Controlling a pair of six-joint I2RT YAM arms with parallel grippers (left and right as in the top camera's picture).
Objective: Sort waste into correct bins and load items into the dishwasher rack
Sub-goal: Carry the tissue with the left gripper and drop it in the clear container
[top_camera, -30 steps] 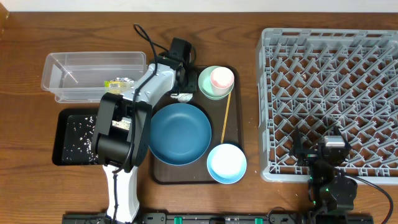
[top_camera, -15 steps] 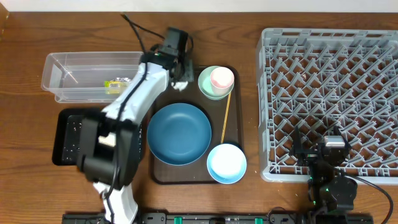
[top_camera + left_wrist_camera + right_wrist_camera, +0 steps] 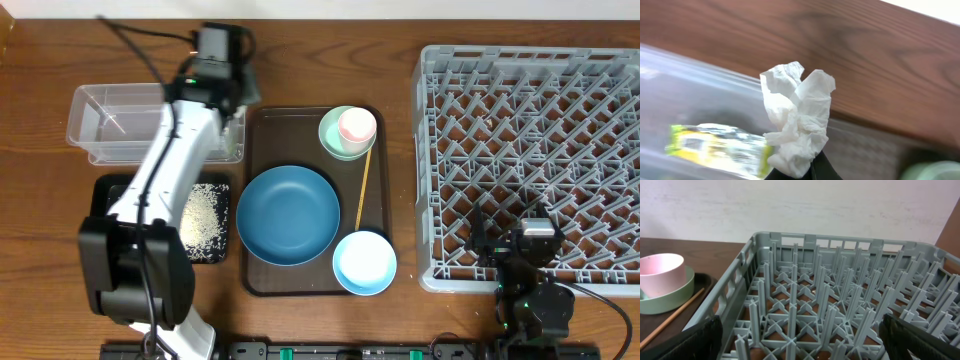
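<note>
The left gripper has its fingers pressed together on the lower edge of a crumpled white paper. Most of the wad stands clear beyond the dark fingertips and only its bottom fold is caught between them. From overhead the arm reaches to the right end of the clear tub, which sits near the table's back left corner. In the wrist view the paper is in the air above the tub's right end. A yellow-green wrapper lies inside the tub, just left of the paper and lower. In front of the tub, the black tray holds a heap of rice at its right end. On the brown tray at mid-table are the blue dish, the light-blue bowl at the front right corner, and the mint bowl at the back right with the pink cup inside it. A wooden stick lies along the right edge. The right gripper is spread wide and holds nothing, at the front edge of the grey rack.
</note>
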